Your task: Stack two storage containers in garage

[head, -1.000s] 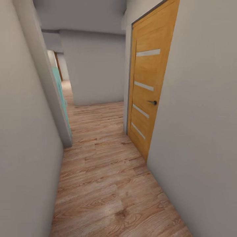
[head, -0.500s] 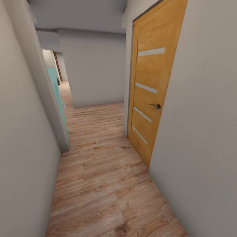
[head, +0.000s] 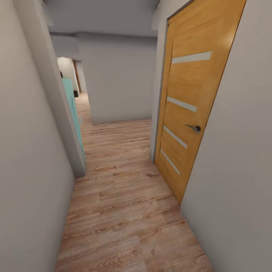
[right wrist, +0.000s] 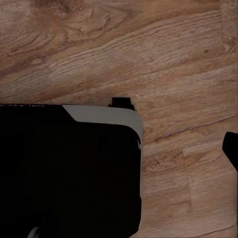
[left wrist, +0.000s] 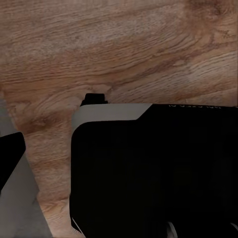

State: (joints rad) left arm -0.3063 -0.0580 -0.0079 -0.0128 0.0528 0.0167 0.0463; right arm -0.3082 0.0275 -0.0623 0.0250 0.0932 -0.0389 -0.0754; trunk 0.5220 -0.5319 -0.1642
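The two storage containers are out of view, and so are the living room and the garage. I am in a narrow hallway with a light wood plank floor (head: 121, 211). Both wrist views look down at that plank floor (left wrist: 124, 49) (right wrist: 148, 44) past the robot's black and grey body (left wrist: 153, 168) (right wrist: 69, 168). A dark tip (left wrist: 10, 158), possibly a finger, pokes in at the edge of the left wrist view. A similar dark tip (right wrist: 231, 148) sits at the edge of the right wrist view. Neither view lets me judge how the jaws stand.
A closed orange wooden door (head: 192, 98) with a dark handle (head: 195, 128) lines the right wall. A grey wall (head: 30, 151) runs close on the left, ending at a corner beside a teal panel (head: 72, 105). The corridor continues ahead to a grey wall (head: 117, 79) and a passage leading off left.
The camera has moved forward along the hallway. The orange door now looks larger and sits further right in the picture.
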